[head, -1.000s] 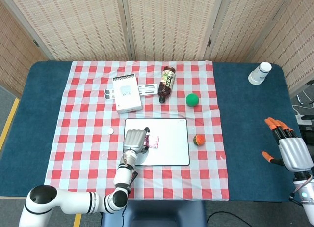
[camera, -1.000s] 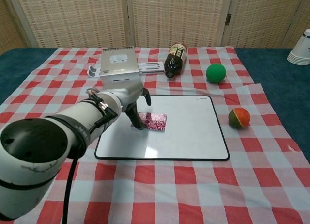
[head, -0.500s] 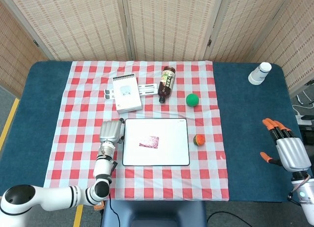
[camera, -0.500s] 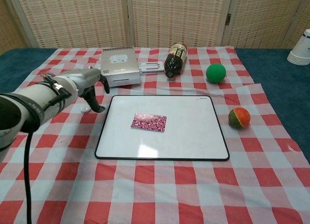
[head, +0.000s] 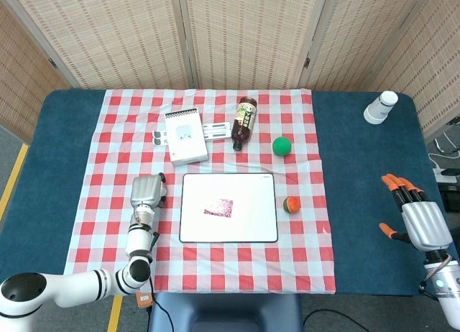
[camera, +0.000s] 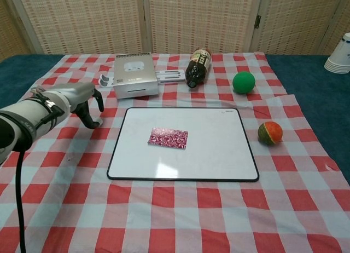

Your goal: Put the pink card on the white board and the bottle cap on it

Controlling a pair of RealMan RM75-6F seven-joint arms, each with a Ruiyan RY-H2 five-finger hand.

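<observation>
With fingers curled down over the bottle cap (camera: 97, 123), grasp unconfirmed, the left hand (head: 146, 193) risks nudging it away from the white board (head: 264, 228).

Card (camera: 168, 137) lies on board (camera: 219, 154); bottle (camera: 197, 67) behind.

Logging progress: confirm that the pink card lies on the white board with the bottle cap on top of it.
Not quite. The pink card lies on the white board, but nothing is on top of it; the chest view shows it bare.
</observation>
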